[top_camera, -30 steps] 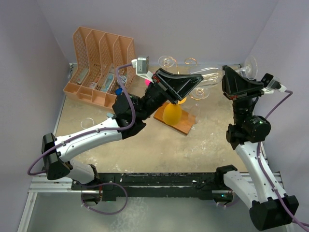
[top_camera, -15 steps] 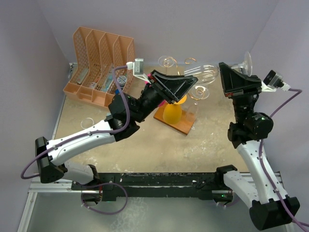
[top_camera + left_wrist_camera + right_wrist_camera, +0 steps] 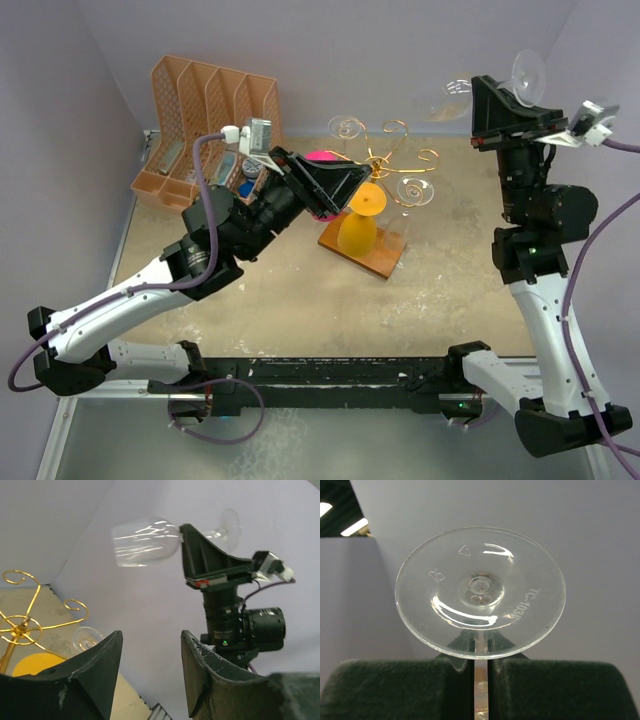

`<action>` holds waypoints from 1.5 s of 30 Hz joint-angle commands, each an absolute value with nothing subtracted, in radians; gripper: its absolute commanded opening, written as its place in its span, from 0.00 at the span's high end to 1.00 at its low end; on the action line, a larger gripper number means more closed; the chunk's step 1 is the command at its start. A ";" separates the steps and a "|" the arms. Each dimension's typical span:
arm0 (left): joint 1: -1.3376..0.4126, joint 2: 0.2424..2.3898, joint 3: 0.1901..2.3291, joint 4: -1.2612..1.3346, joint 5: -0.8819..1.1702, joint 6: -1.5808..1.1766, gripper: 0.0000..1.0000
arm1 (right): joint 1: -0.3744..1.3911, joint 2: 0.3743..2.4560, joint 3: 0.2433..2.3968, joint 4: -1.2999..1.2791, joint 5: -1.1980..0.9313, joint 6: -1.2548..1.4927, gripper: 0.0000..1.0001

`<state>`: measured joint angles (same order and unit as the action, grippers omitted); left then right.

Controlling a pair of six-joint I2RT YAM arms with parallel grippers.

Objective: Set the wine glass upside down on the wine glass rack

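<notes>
And the right gripper (image 3: 480, 682) was clamped tight on the stem of the wine glass (image 3: 145, 541) — bowl lying sideways, foot facing the wrist camera, held up in the air to the right of the wine glass rack (image 3: 386, 163). The left gripper (image 3: 150, 665) hung near the rack, jaws apart, nothing between them — a yellow glass (image 3: 358, 228) sat upside down at the rack.

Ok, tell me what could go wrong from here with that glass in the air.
The right pincer grips the wine glass only by its thin stem, held sideways; it could twist or slip.
The wine glass rack holds a yellow glass and two clear ones; the newcomer may knock them.
The open left pincer sits near the rack, crowding the approach.
</notes>
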<state>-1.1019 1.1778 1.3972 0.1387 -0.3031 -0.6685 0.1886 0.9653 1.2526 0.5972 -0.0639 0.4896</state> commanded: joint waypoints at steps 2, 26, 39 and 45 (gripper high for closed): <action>-1.107 1.209 1.507 0.160 -0.043 -0.713 0.50 | 0.187 0.925 1.280 0.503 -0.028 0.171 1.00; -1.062 1.758 2.033 0.185 0.180 -1.013 0.47 | 0.187 0.720 1.130 0.235 -0.103 -0.308 1.00; -1.006 1.810 2.031 0.314 0.221 -1.196 0.64 | 0.187 0.681 1.099 0.213 -0.179 -0.317 1.00; -1.000 1.833 2.049 0.324 0.257 -1.242 0.79 | 0.187 0.681 1.096 0.197 -0.202 -0.319 1.00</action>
<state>-1.0027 1.8179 2.0068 0.2577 0.2100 -1.1847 0.1886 0.6903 1.0882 0.1467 -0.1711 -0.3008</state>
